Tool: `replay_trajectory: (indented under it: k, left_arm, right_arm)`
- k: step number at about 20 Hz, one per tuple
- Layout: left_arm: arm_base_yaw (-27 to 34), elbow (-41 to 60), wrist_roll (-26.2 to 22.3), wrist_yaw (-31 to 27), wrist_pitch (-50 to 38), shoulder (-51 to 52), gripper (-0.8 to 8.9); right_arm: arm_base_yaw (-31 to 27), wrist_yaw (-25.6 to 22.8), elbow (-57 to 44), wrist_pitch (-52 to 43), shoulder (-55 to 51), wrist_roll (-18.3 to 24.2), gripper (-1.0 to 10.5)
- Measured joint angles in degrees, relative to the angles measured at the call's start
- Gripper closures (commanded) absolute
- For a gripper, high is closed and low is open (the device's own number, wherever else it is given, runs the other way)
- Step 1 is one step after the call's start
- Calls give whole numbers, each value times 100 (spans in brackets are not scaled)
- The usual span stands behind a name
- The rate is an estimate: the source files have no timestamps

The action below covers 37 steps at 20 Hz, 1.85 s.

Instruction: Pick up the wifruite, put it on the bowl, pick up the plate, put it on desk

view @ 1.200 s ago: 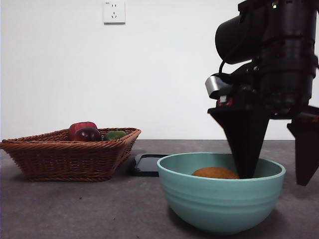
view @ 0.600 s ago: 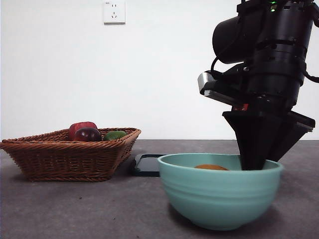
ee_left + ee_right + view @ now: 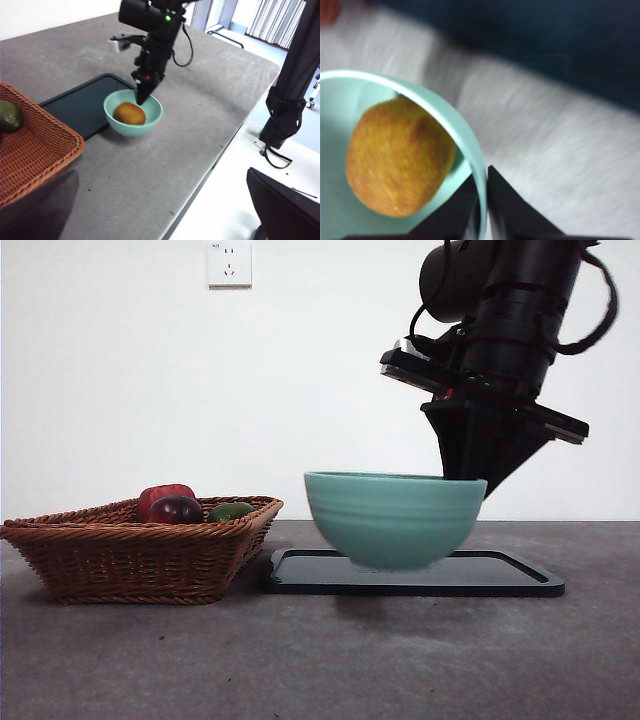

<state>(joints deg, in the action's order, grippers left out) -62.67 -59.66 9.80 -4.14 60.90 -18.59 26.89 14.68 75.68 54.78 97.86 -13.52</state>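
Note:
The mint-teal bowl (image 3: 395,520) hangs slightly tilted just above the desk (image 3: 200,660), in front of a flat black tray (image 3: 500,575). My right gripper (image 3: 465,472) is shut on the bowl's rim, one jaw inside and one outside, as the right wrist view shows (image 3: 484,207). The orange wifruite (image 3: 397,155) lies inside the bowl (image 3: 470,145); the bowl's wall hides it in the front view. From the left wrist view the bowl (image 3: 150,112), wifruite (image 3: 129,113) and right gripper (image 3: 142,95) show beside the tray (image 3: 75,105). My left gripper (image 3: 160,220) waits far off, open. No plate other than the tray shows.
A brown wicker basket (image 3: 130,560) stands at the left with a dark red fruit (image 3: 175,508) and a green fruit (image 3: 232,511). The desk's edge (image 3: 210,165) runs to the right of the bowl in the left wrist view. A wall socket (image 3: 229,263) is on the back wall.
The right gripper has closed on the bowl's rim. It lifted the bowl off the desk and carried it up and away from the camera, uncovering the black tray behind.

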Motion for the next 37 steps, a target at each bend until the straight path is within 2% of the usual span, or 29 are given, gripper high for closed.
replay_trajectory:
  k: [7,10,16,24,25,27,30,32,35,36,37]
  left_arm:
    - [0,0,0,0,-7,0,187]
    - [0,0,0,0,-9,0,187]
    - [0,0,0,0,-11,0,188]
    - [-2,0,0,0,-22,0,188]
    - [-2,0,0,0,-24,0,188]
    - [-2,0,0,0,-24,0,188]
    - [-2,0,0,0,-24,0,188]
    - [-2,0,0,0,-24,0,188]
    - [-2,0,0,0,-26,0,188]
    - [-2,0,0,0,-28,0,188]
    - [-2,0,0,0,-28,0,188]
  right_arm:
    - [-413,-271,1906,835,1451,328,943]
    - [-570,-291,2483,901,1991,455,943]
    - [-890,-289,2608,603,2118,588,943]
    - [-896,-140,2625,579,2385,778,942]
    - [-896,-140,2625,584,2385,778,914]
    - [-896,-133,2625,612,2385,782,658]
    - [-933,-332,2693,625,2369,748,619]
    - [-940,-603,2953,787,2116,723,545]
    - [-933,-763,3198,1019,962,721,481]
    - [-931,-929,3213,1226,527,721,403]
    - [-931,-1163,3213,1534,181,721,395]
